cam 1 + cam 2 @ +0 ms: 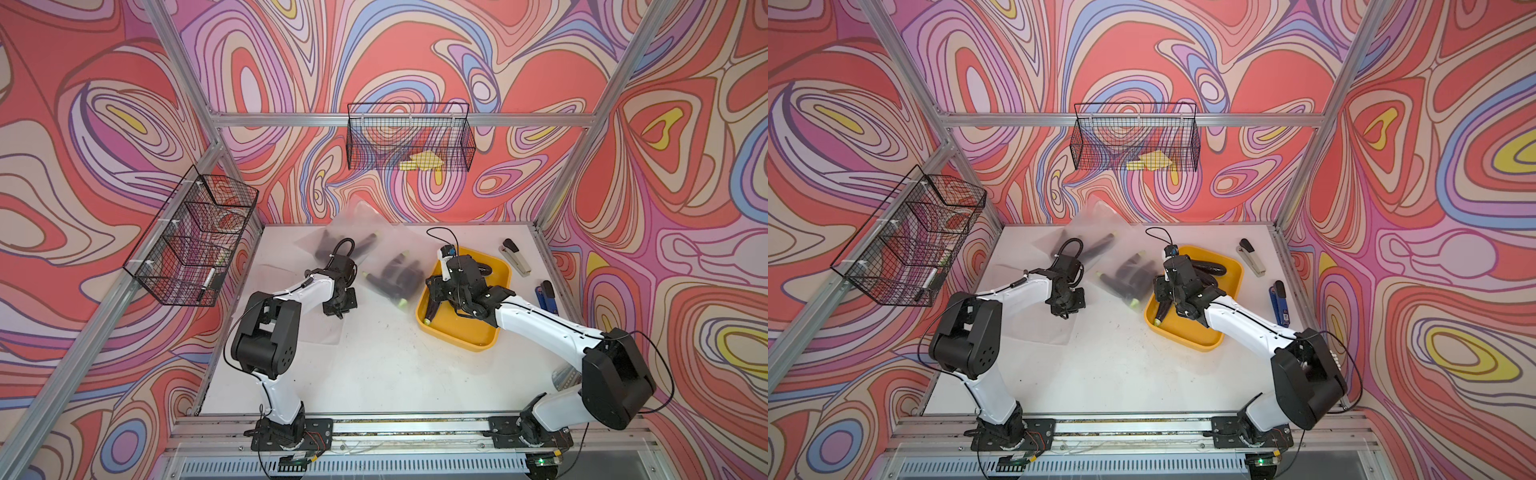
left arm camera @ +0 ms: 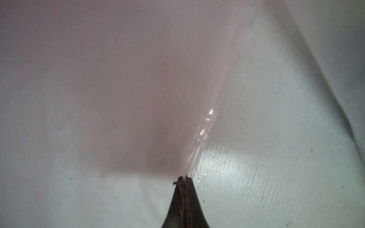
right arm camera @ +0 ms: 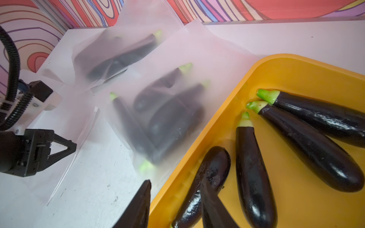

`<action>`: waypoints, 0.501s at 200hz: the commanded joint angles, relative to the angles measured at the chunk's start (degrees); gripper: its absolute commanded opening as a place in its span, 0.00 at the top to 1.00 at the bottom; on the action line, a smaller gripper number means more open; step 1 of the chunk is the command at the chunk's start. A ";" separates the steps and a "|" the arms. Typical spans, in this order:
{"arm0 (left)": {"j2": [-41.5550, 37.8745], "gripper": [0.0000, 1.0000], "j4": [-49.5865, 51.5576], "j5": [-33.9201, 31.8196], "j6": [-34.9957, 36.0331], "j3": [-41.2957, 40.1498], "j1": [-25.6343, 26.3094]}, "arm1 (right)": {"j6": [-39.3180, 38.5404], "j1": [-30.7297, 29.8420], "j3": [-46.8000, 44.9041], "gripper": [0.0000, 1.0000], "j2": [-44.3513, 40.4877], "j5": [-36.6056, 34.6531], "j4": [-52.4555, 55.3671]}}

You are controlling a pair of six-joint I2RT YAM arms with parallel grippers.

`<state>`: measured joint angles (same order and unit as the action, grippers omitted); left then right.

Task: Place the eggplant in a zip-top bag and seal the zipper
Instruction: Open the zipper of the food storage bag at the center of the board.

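Glossy smooth-skinned eggplant [image 3: 254,167], frosted matt plastic bag [image 3: 65,118], smooth yellow plastic tray [image 3: 296,67], black metal wire basket [image 1: 409,137]

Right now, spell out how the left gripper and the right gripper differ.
The left gripper is shut, pinching the edge of an empty bag; the right gripper stands open and grips nothing. The left gripper works over the white table; the right gripper hangs at the rim of the yellow tray, beside a loose eggplant. Both have black, tapered fingers.
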<state>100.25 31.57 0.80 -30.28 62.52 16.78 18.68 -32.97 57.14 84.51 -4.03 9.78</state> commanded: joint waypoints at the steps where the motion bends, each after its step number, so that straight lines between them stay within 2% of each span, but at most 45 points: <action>1: -7.24 1.00 2.33 3.04 -3.35 -3.61 0.18 | -1.42 -1.56 1.81 0.57 -0.70 3.46 -0.42; 45: -17.80 1.00 3.73 5.97 -7.34 -6.97 4.83 | 1.23 -5.74 4.07 0.58 3.20 8.85 -5.01; 77: -23.41 1.00 -1.96 10.73 -12.25 -10.39 6.33 | 7.56 -10.46 3.25 0.57 6.01 13.89 -14.69; 100: -24.06 1.00 -3.97 12.43 -12.63 -11.03 6.47 | 12.02 -13.27 1.15 0.56 8.94 14.86 -22.29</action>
<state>76.88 30.68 10.20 -39.62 52.49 23.03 24.77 -43.64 60.16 90.72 7.49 -2.79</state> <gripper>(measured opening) 0.047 0.437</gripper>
